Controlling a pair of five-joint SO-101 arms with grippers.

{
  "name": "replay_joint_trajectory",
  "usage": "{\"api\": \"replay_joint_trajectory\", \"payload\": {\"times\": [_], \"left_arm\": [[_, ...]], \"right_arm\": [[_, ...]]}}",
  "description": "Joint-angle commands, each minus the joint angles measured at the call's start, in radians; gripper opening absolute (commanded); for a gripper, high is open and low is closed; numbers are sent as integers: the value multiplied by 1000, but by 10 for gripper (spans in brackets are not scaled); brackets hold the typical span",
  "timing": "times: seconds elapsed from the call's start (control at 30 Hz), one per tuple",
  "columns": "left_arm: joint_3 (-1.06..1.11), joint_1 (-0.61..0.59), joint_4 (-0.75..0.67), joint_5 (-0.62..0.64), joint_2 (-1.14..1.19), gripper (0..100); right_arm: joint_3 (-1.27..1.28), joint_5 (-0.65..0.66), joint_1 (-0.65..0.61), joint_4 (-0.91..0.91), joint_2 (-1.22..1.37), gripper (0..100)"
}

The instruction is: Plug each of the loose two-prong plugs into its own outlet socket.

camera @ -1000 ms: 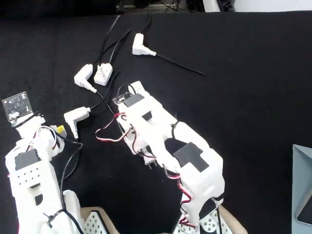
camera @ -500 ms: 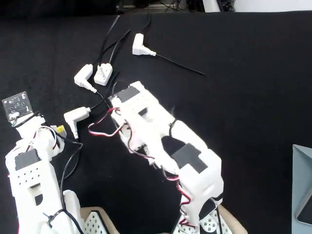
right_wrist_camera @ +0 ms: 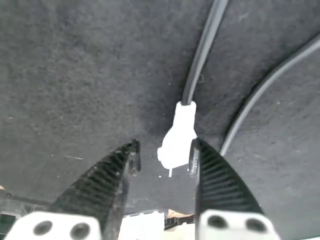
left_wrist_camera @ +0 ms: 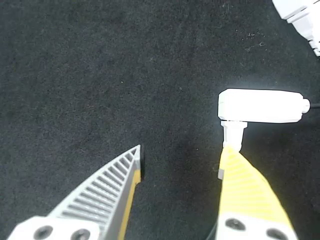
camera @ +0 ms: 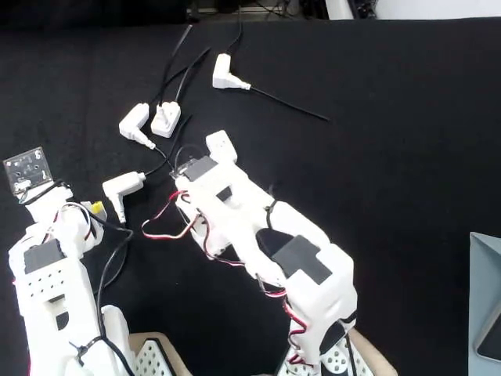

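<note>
Small white plug [right_wrist_camera: 176, 142] lies on the black tabletop [right_wrist_camera: 75, 75], between the fingers of the right claw [right_wrist_camera: 164, 146]. Claw spread. The plug touches the inner face of one finger [right_wrist_camera: 210, 175] and a gap separates it from the other, so it is not pinched. A dark cable [right_wrist_camera: 204, 55] runs from the plug's end away from the claw. A second cable [right_wrist_camera: 270, 80] curves near it.

Left claw [left_wrist_camera: 182, 152] also spread, nothing between its fingers. Tip of its yellow finger [left_wrist_camera: 245, 190] hovers near the short neck of an angled plug [left_wrist_camera: 260, 106] lying flat on the tabletop. Grey ribbed finger [left_wrist_camera: 107, 187] well apart from that plug. Part of another white plug body [left_wrist_camera: 300, 12] shows farther off.

High view: right arm [camera: 258, 227] stretches from lower centre up toward centre-left of the frame. Left arm [camera: 47, 266] sits in the lower left corner. The angled plug [camera: 124, 186] lies left of centre, near the left arm's yellow tip. Above it, in the upper left, a second angled plug [camera: 135, 124] and a white block [camera: 165, 119] lie just beside each other; cannot tell whether they touch. Dark cables run up the frame from the block. A third angled plug [camera: 225, 72] lies near top centre, apart from the rest. Its thin cable [camera: 286, 103] trails to the right. Every plug seen lies loose on the tabletop. Grey object [camera: 485, 298] at the lower right edge.
</note>
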Motion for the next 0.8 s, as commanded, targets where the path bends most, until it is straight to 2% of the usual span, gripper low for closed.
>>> {"api": "replay_joint_trajectory", "payload": {"times": [0.0, 0.1, 0.37, 0.5, 0.77], "left_arm": [[-2, -4, -17, 0, -17, 252], [-2, -4, -17, 0, -17, 252], [-2, -4, -17, 0, -17, 252], [-2, -4, -17, 0, -17, 252], [-2, -4, -17, 0, -17, 252]], "right_arm": [[38, -8, 18, -28, 1, 152], [67, -3, 46, -77, 1, 139], [105, -3, 46, -147, -7, 16], [99, 15, 46, -140, -18, 12], [101, 25, 41, -57, -338, 11]]}}
